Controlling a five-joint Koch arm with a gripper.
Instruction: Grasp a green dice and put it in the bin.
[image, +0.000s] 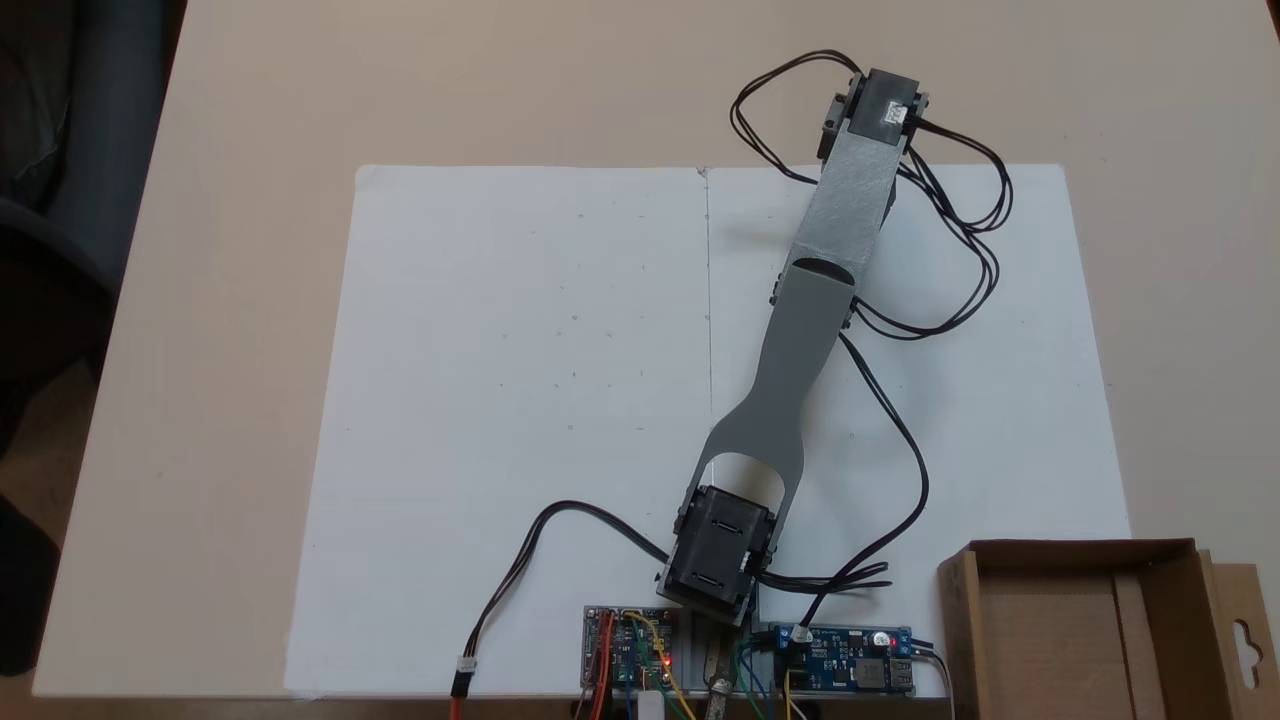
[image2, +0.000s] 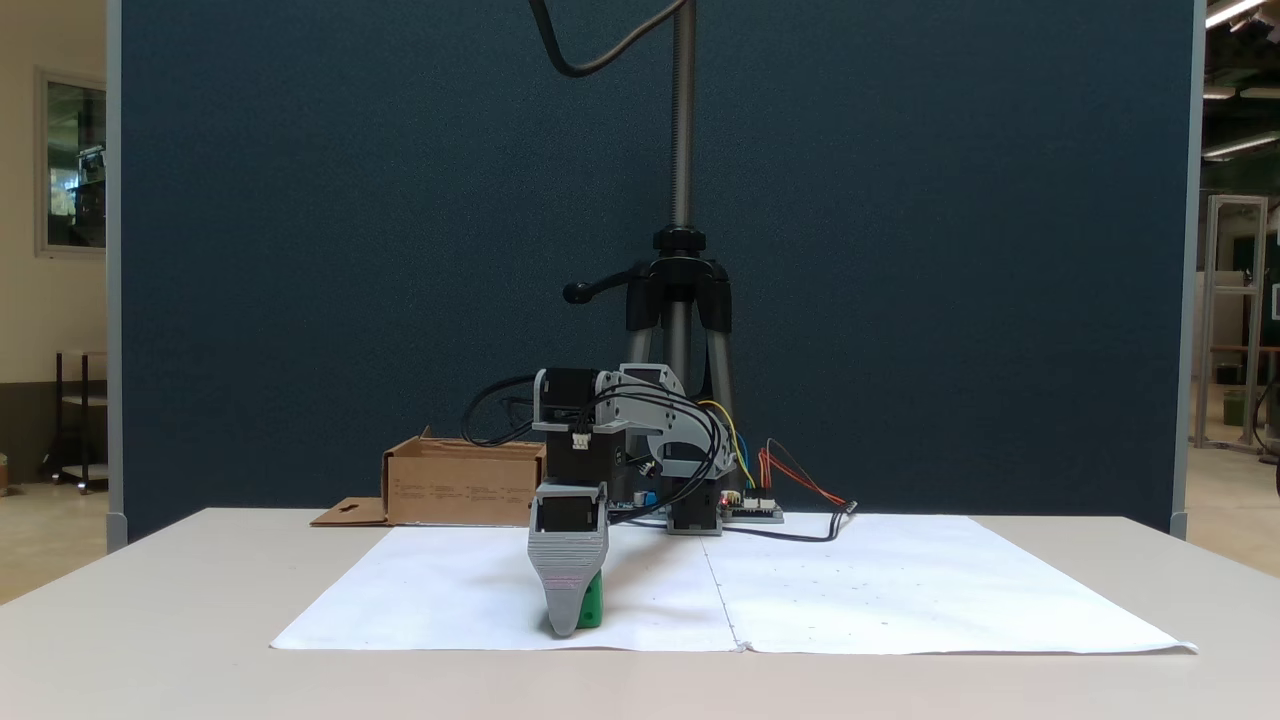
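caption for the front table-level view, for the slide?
Koch arm reaches forward over the white paper, gripper lowered at the green dice, cardboard bin waiting behind.

Bright even indoor light, soft shadows, sharp focus

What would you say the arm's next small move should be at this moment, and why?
Probably close the gripper on the green dice, if not gripped already, then lift. The fingers are down at the paper with the dice right beside them; the bin stands empty near the base.
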